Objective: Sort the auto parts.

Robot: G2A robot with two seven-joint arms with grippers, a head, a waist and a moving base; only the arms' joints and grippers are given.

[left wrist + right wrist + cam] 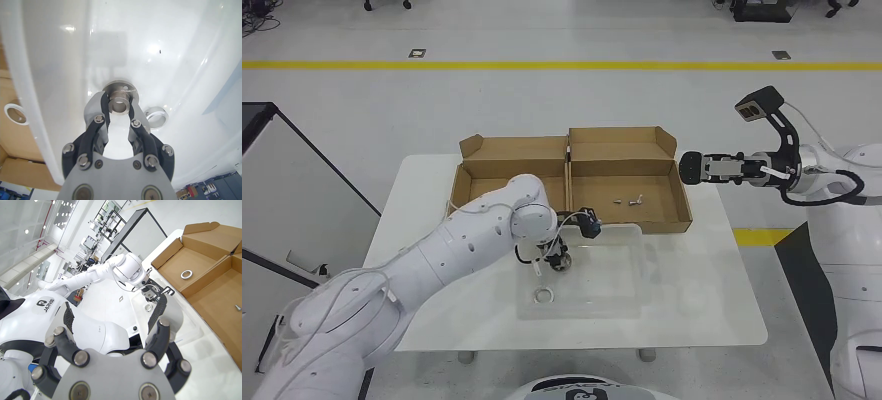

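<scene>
Top view: on a white tabletop (712, 290), the left claw (560, 262) reaches down into a clear tray (627, 300), near a loose ring (543, 295). Two open cardboard boxes (622, 165) stand behind the tray, and the right claw (684, 167) hangs near them

Left wrist view: the left claw is closed on the neck of a flanged metal sleeve (121, 88) that rests on the tray floor. The sleeve looks stiff, smooth, probably slippery and heavy for its size, so the narrow neck seems the surest hold

Right wrist view: the right claw is open, holding nothing
</scene>
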